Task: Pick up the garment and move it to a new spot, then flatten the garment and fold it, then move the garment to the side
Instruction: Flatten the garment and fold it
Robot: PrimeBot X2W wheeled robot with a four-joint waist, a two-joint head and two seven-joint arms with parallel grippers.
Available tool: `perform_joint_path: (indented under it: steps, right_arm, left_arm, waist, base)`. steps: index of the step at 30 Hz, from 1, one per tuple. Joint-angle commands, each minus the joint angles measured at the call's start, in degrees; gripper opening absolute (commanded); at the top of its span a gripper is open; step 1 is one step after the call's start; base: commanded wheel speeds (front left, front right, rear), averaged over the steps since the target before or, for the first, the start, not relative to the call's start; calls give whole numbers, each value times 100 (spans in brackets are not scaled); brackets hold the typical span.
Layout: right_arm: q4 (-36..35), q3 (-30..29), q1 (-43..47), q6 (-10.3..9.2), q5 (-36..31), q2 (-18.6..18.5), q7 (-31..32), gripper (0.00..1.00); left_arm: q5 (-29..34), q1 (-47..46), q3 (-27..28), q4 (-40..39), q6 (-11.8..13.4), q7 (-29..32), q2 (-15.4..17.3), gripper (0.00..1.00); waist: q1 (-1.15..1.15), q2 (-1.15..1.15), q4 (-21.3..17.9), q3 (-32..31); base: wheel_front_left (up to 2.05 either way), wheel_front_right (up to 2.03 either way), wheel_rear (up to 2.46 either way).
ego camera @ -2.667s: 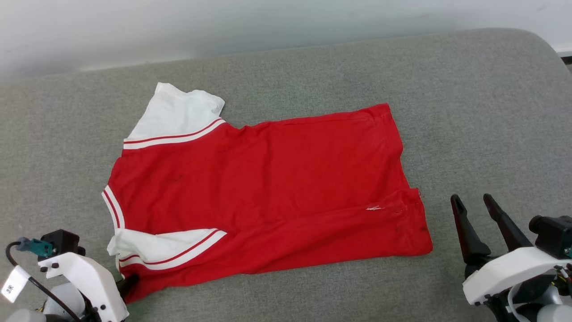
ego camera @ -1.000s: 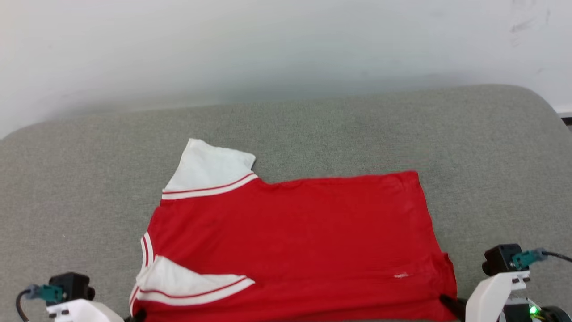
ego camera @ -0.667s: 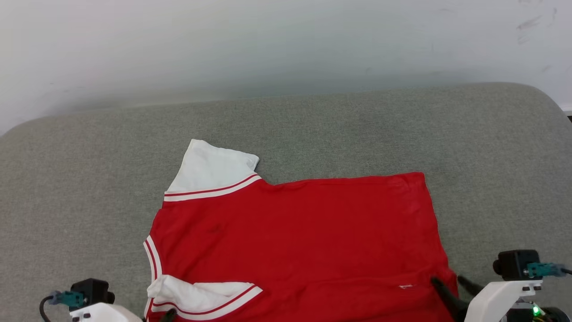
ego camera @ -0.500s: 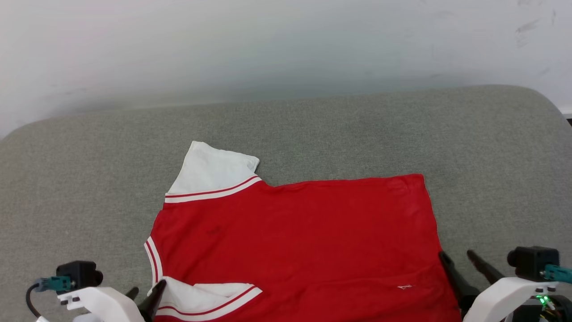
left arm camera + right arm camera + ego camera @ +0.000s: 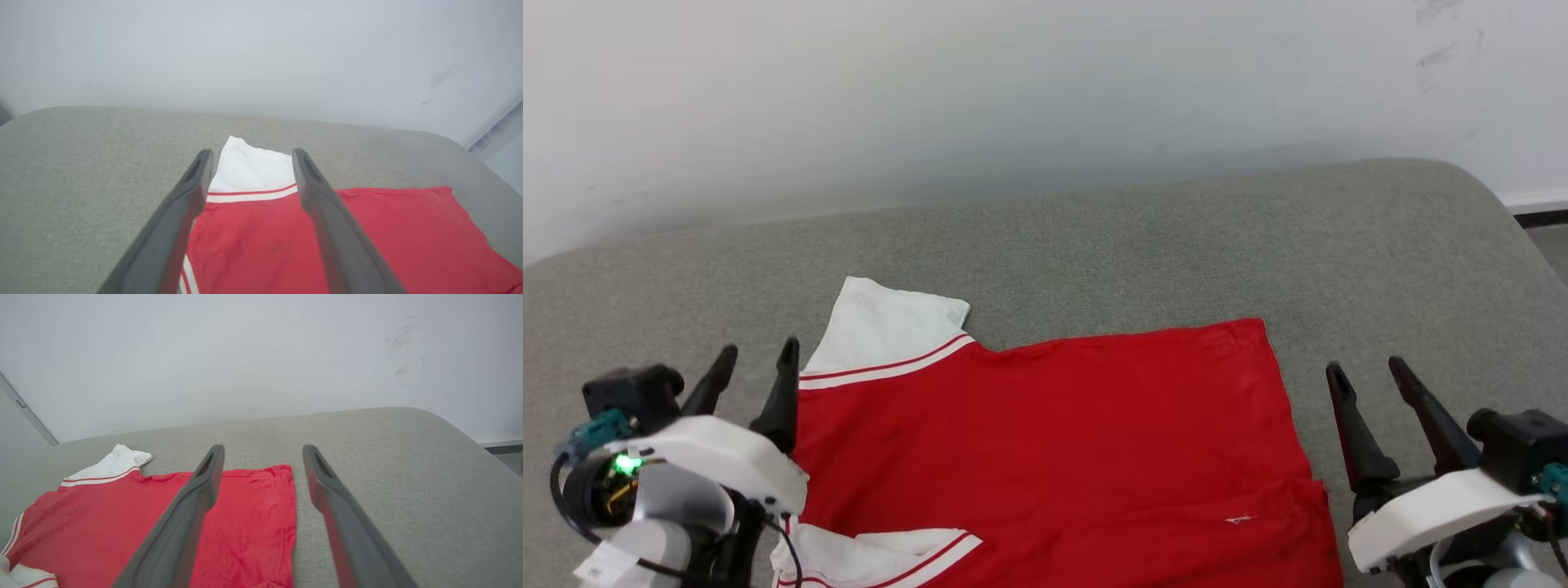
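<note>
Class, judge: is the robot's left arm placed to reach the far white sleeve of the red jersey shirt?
Probably yes: the open left end effector sits beside the white sleeve of the red jersey shirt, and nothing lies between them.

Ahead of the right end effector (image 5: 1365, 367), bare grey padded surface (image 5: 1094, 237) runs open up to the wall (image 5: 1013, 98), the one barrier. Between the two end effectors the garment (image 5: 1045, 425) lies flat.
</note>
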Motion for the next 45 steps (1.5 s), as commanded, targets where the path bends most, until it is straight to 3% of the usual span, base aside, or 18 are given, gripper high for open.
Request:
perform_joint_path:
  steps: [1, 8, 14, 21, 28, 35, 37, 38, 39, 45]
  right_arm:
    - [-125, 24, -140, 0, -34, 49, -49, 100]
    - [-523, 155, -599, -1, -81, 133, -184, 100]
    - [-542, 164, -989, 0, -4, 192, -363, 100]
    - [-374, 221, -1281, -1, 115, 225, -615, 100]
    - [-73, 384, -1450, -1, 288, 283, -866, 100]
    - [242, 429, -1582, -1, 438, 312, -1016, 100]
    - [301, 421, -1638, 0, 472, 318, -1035, 100]
    - [334, 423, -1651, 0, 485, 320, -1015, 100]
    - [363, 431, -1653, 0, 517, 320, -996, 100]
    - [679, 536, -1802, 0, 894, 113, -757, 100]
  left_arm:
    - [107, -253, -28, 46, 31, -99, -41, 100]
    - [213, -1462, -2, 699, -148, -28, 54, 100]
    - [-65, -2643, 44, 1477, -662, 525, 352, 100]
    - [-403, -3825, -221, 2335, -1166, 2358, 984, 100]
    - [-579, -4376, -465, 2764, -1147, 4050, 1472, 100]
    - [-690, -4219, -904, 3096, -1201, 5170, 1445, 100]
    - [-756, -4120, -1039, 3146, -1157, 5484, 1327, 42]
    - [-760, -4106, -1092, 3139, -1155, 5558, 1273, 9]
    - [-778, -4101, -1114, 3136, -1120, 5593, 1211, 0]
    - [-638, -4196, -1065, 3128, -1053, 5043, 1053, 0]
  waist:
    - [0, 0, -97, 154]
    - [0, 0, -436, 961]
    - [0, 0, -693, 1655]
    - [0, 0, -965, 2218]
    - [0, 0, -1215, 2606]
    - [0, 0, -1339, 2794]
    - [0, 0, -1353, 2820]
    - [0, 0, -1358, 2828]
    - [0, 0, -1362, 2837]
    - [0, 0, -1304, 2749]
  base:
    - [0, 0, 0]
    - [0, 0, 0]
    - [0, 0, 0]
    - [0, 0, 0]
    - [0, 0, 0]
    - [0, 0, 0]
    - [0, 0, 0]
    - [0, 0, 0]
    - [0, 0, 0]
    - [0, 0, 0]
